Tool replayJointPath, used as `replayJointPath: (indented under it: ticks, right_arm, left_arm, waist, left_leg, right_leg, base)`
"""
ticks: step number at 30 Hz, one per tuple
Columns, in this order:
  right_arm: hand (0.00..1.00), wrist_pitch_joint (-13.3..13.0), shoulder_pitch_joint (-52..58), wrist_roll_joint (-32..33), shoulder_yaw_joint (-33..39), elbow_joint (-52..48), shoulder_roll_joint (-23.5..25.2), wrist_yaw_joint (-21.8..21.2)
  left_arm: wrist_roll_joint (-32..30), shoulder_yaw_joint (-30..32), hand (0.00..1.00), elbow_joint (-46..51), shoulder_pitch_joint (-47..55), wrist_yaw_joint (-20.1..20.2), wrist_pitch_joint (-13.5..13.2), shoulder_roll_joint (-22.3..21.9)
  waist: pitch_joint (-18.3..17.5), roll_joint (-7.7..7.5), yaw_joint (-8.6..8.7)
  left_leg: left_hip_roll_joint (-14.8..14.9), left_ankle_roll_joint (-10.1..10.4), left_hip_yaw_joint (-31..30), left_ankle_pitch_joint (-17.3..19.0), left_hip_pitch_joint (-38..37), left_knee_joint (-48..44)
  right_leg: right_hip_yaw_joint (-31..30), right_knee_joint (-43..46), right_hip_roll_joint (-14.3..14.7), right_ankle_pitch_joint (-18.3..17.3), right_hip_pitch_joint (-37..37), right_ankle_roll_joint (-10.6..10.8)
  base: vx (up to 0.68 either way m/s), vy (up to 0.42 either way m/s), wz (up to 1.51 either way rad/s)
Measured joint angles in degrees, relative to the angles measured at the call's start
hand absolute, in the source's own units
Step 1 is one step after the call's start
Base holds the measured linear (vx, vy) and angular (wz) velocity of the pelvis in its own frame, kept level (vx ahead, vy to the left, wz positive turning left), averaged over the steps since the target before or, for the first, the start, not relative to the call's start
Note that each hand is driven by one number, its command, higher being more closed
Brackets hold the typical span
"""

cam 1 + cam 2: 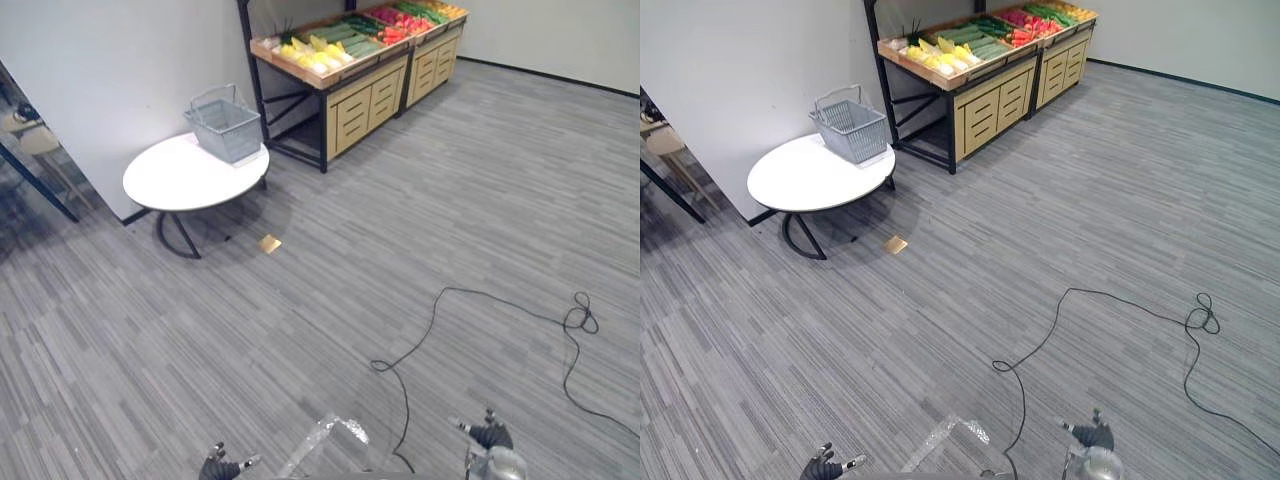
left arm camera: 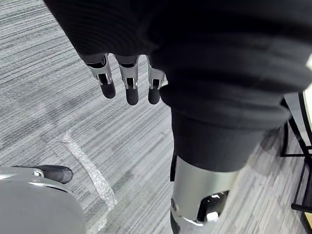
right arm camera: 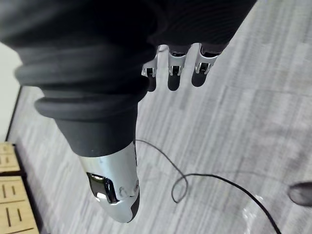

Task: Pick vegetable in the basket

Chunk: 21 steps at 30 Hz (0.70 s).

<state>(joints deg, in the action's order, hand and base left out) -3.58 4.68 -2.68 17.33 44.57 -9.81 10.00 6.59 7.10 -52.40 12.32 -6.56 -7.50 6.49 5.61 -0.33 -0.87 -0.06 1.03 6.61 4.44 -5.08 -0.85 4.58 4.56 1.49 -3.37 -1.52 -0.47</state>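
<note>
Left hand (image 2: 127,80) and right hand (image 3: 175,68) hang low above the floor (image 1: 300,330), fingers straight and relaxed, holding nothing

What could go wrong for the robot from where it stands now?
The crinkled clear plastic strip on the floor right before it could make it slip. The basket sits by the rim of the round table; a clumsy nudge might push it off.

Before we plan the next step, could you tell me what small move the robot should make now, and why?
Probably step forward toward the basket on the round table: it and the vegetable stand are far ahead, and the left hand and right hand hang open and empty.
</note>
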Motion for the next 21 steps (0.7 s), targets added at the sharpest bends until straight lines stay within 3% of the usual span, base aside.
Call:
replayJointPath:
  ticks: [11, 19, 21]
  right_arm:
    - [0.00, -0.5, -0.6, -1.4, -2.8, -3.4, -1.5, -0.2]
    - [0.00, -0.4, -0.4, 0.0, -3.7, -5.2, -1.5, -0.1]
    - [0.00, -0.4, -0.5, 0.9, -4.2, -5.3, -1.2, -0.1]
  left_arm:
    - [0.0, -0.2, 0.00, 5.4, 0.0, 0.1, -1.7, 1.6]
    - [0.0, -0.3, 0.00, 10.2, 0.4, -0.1, -1.7, 1.4]
    - [0.1, -0.2, 0.00, 11.3, 0.3, -0.1, -1.7, 1.4]
  waist:
    - [1.6, 0.69, 0.08]
    - [2.2, 1.41, -0.02]
    - [2.2, 1.35, -0.15]
  left_leg:
    - [-0.1, 0.1, 0.7, 0.5, -0.8, -0.3]
    - [0.3, -0.6, 0.6, 2.8, 3.4, -4.6]
    - [0.7, -0.6, 0.6, 4.8, 5.3, -7.8]
  right_leg:
    - [-0.3, -0.9, -0.1, 0.0, -1.2, 0.1]
    - [0.3, -0.6, -0.2, -0.7, 1.0, 1.1]
    - [0.3, -0.2, 0.0, -0.9, 1.5, 1.2]
  base:
    - [0.02, 0.001, -0.02]
    - [-0.04, 0.001, 0.03]
    - [0.04, 0.010, -0.02]
